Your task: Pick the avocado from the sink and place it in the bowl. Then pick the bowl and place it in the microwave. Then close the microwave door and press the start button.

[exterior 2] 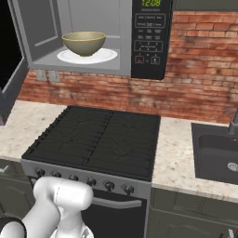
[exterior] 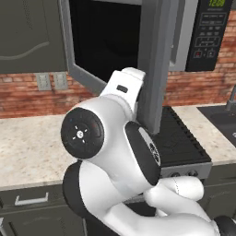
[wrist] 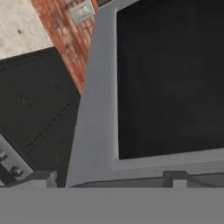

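- Bowl (exterior 2: pixel 84 42) sits on the white plate (exterior 2: pixel 108 57) inside the microwave (exterior 2: pixel 122 37)
- Microwave door (wrist: pixel 98 109) swung open, its outer face directly ahead of my claw (wrist: pixel 111 177), jaws wide, holding nothing
- I judge pushing the door shut comes next

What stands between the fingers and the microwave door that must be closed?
Nothing visible. In the hand view the two open fingers rise right in front of the grey frame of the microwave door, which hangs open. The bowl already sits inside the microwave.
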### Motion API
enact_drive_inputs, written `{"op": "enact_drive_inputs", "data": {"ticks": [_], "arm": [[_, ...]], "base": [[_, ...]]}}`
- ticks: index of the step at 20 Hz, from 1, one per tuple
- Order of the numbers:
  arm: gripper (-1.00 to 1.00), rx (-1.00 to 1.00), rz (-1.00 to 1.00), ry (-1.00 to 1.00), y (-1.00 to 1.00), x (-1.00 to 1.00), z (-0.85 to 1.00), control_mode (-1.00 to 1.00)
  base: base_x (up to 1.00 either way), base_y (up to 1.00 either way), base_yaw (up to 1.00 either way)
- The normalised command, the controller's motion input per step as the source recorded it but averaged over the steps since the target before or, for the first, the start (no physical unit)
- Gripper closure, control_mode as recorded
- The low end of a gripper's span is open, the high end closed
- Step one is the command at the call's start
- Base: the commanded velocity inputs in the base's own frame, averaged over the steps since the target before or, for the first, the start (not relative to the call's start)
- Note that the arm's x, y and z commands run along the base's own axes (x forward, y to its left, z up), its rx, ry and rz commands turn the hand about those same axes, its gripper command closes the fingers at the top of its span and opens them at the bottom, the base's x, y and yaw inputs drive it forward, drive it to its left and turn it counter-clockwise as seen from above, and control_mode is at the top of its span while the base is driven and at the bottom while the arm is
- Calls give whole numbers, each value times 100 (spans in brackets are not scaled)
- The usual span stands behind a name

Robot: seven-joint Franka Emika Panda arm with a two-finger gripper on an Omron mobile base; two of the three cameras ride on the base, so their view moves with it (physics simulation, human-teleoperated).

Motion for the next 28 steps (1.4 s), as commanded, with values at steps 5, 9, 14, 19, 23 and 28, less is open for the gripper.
{"op": "enact_drive_inputs", "data": {"ticks": [5,9,14,19,23,28], "arm": [[-100,8,-12,0,-100,76,8,-100],[-100,5,-6,0,-88,87,1,-100],[-100,1,0,0,-71,85,0,-100],[-100,0,0,0,-61,83,0,-100],[-100,0,0,0,-57,88,0,-100],[-100,0,0,1,-52,91,2,-100]], "base": [[0,0,0],[0,0,0],[0,0,0],[0,0,0],[0,0,0],[0,0,0]]}}
